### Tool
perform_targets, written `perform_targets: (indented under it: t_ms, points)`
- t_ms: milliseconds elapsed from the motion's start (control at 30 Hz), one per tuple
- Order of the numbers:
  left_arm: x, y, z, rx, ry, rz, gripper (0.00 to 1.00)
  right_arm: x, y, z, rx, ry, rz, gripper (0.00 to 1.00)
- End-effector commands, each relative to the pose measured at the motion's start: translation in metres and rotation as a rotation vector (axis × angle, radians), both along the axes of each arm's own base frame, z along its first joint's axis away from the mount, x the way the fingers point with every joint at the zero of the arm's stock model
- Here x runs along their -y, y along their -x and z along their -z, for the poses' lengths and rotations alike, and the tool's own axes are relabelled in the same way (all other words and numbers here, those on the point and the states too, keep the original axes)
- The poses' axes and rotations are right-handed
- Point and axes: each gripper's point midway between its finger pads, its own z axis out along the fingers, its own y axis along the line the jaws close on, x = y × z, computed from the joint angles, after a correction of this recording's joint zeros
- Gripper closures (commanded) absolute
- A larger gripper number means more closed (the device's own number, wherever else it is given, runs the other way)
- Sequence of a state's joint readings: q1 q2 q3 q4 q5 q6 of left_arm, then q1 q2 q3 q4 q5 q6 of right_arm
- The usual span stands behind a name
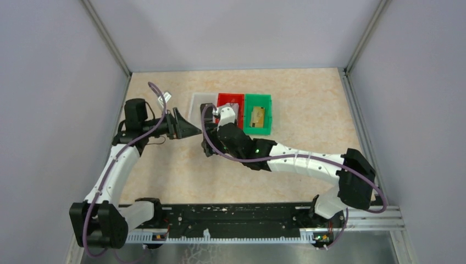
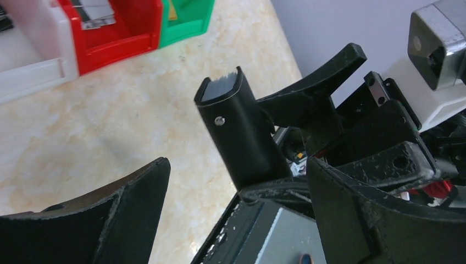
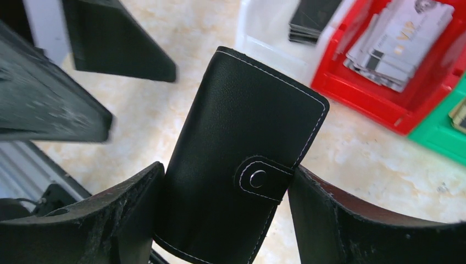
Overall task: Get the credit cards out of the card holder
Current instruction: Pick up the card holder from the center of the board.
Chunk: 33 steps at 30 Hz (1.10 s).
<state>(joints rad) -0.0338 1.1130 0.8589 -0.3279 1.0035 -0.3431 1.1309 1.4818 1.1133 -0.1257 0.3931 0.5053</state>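
The card holder (image 3: 236, 159) is in the air over the surface (image 1: 308, 110), near its middle and just in front of the white bin. The right claw (image 3: 226, 175) grasps it, with one finger on each long side. Its strap (image 3: 264, 179) is closed with a metal snap (image 3: 256, 177), so no card is out of it yet.

The holder looks light and soft, with smooth leather-like skin that may slip. Any cards inside would make it stiffer. The present hold on the two long sides seems good, but one finger sits just beside the strap tab. Probably the free end of the strap is the place to pull. The left claw (image 2: 239, 168) is released, with its fingers wide apart. It points at the holder's end, where a pale edge shows, maybe a card.

There is one card holder, and there are two claws. Three bins stand side by side:
- The white bin (image 3: 264, 38) has a small stack of black cards (image 3: 313, 19).
- The red bin (image 3: 351, 88) has several grey cards (image 3: 395, 44).
- The green bin (image 3: 439, 137) has a gold card (image 1: 257, 116).

The exact number of cards cannot be told.
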Motion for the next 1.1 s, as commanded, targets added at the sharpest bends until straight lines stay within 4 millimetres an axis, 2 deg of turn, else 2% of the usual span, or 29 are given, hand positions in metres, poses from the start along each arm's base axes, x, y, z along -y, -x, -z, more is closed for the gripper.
perform_targets:
  t_ms: [0,167,367,567,733,867,1067]
  points:
    - [0.013,0.003,-0.016,-0.008,0.069,-0.005,0.01,-0.038,0.002,-0.095,0.148,-0.232,-0.077,0.31]
    - [0.011,-0.004,-0.008,-0.052,0.058,-0.068,0.06,-0.050,0.012,-0.109,0.179,-0.245,-0.128,0.31]
    - [0.017,0.004,-0.021,-0.057,0.091,-0.020,0.17,-0.056,0.014,-0.106,0.179,-0.227,-0.148,0.31]
    - [0.024,0.016,-0.015,-0.068,0.088,0.026,0.39,-0.064,0.010,-0.105,0.189,-0.190,-0.151,0.31]
    - [0.023,0.020,-0.010,-0.062,0.065,0.044,0.63,-0.066,0.007,-0.109,0.203,-0.188,-0.145,0.30]
    - [0.025,0.021,-0.021,-0.034,0.073,0.074,0.84,-0.061,0.012,-0.109,0.180,-0.175,-0.154,0.15]
    - [0.028,0.022,-0.039,0.005,0.077,0.145,0.97,-0.044,0.033,-0.126,0.121,-0.255,-0.253,0.10]
